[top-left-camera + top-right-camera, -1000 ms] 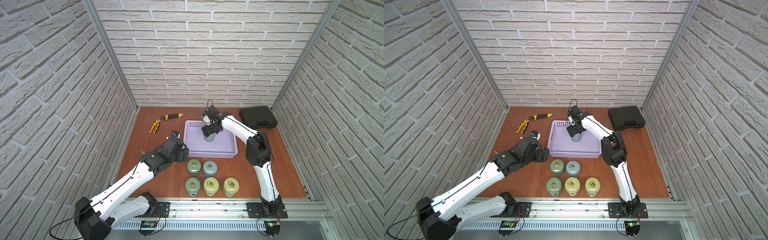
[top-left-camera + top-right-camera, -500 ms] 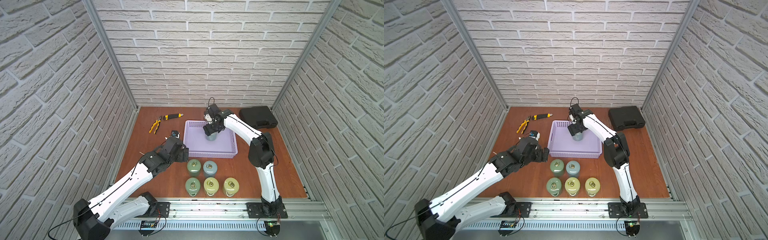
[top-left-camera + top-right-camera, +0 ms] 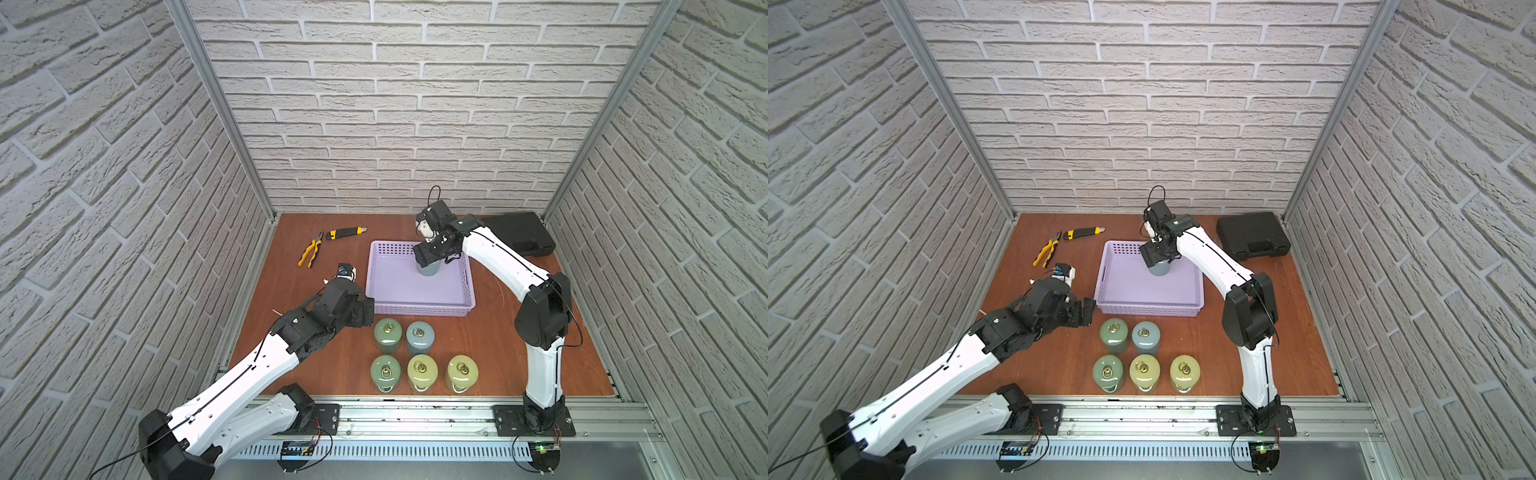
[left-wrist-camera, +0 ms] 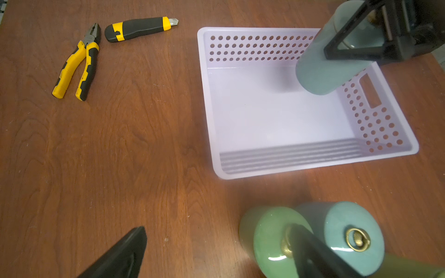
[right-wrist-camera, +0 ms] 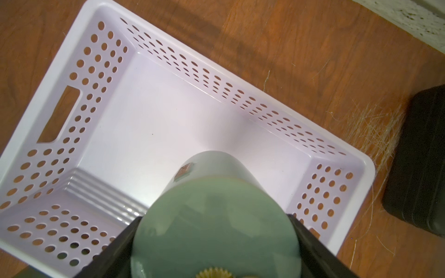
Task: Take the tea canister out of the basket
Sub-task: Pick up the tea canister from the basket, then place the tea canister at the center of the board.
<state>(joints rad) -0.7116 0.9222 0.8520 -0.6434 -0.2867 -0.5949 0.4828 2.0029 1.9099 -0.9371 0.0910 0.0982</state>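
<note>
A grey-green tea canister [image 3: 428, 270] [image 3: 1159, 270] [image 4: 317, 72] [image 5: 212, 211] hangs over the back part of the lavender basket [image 3: 419, 309] [image 3: 1150, 309] [image 4: 313, 166] [image 5: 96, 72]. It seems well clear of the basket floor, with its shadow beside it. My right gripper [image 3: 432, 252] [image 3: 1156, 252] [image 5: 215, 240] is shut on the canister's top from both sides. Nothing else stands in the basket. My left gripper [image 3: 368, 313] [image 3: 1086, 311] [image 4: 218, 231] is open and holds nothing, high over the table by the basket's front left corner.
Several green, blue-grey and yellow-green canisters [image 3: 387, 336] [image 3: 1113, 332] [image 4: 277, 240] stand in two rows in front of the basket. Yellow pliers [image 3: 311, 254] [image 4: 77, 65] and a utility knife [image 3: 345, 233] [image 4: 139, 28] lie at the back left. A black case [image 3: 519, 239] [image 3: 1252, 235] sits at the back right.
My right gripper has shifted slightly to the right with the canister, still over the basket. The left arm has barely moved.
</note>
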